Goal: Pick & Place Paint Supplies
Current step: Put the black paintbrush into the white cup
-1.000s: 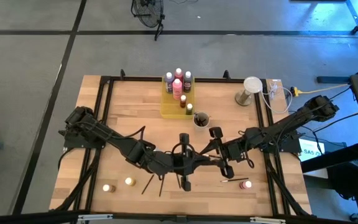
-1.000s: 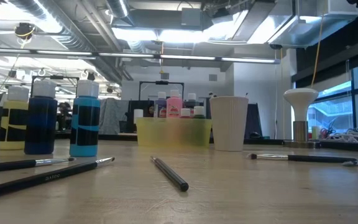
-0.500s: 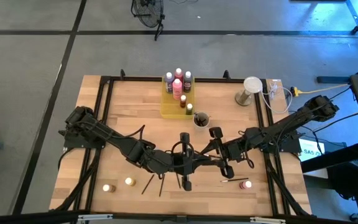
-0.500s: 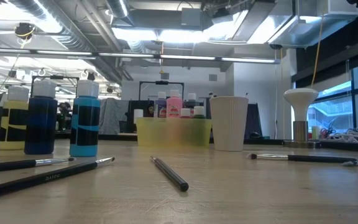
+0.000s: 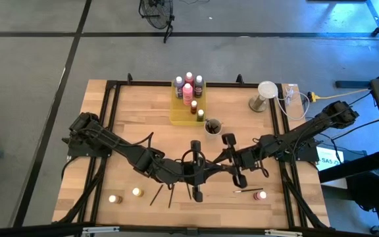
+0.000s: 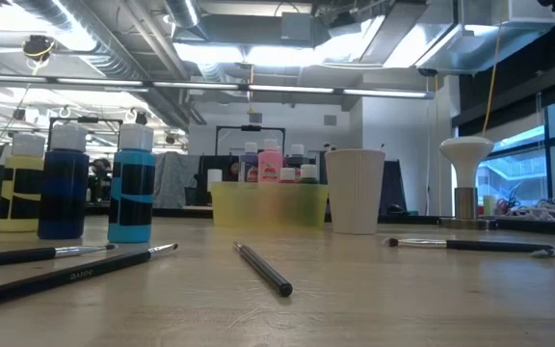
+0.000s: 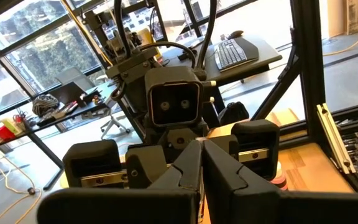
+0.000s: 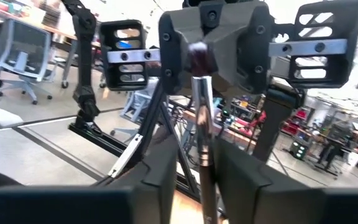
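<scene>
We are looking down on the counter (image 5: pixel 130 118), where both arms are meeting near the middle. The right gripper (image 8: pixel 194 180) has narrowed and is now closing on a thin brush (image 8: pixel 202 134) that the left gripper (image 7: pixel 201 165), pressed together, is presenting. This looks like a handover. Paint bottles (image 5: pixel 188 89) are waiting in the yellow tray (image 5: pixel 178 113) at twelve o'clock.

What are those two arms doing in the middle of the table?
The two arms meet over the table's middle and seem to be passing a paintbrush. The left gripper is shut; the brush stands between the right gripper's fingers, facing it. Some paint bottles already stand in the yellow tray, and a white cup sits beside it. More brushes and bottles lie loose on the table.
</scene>
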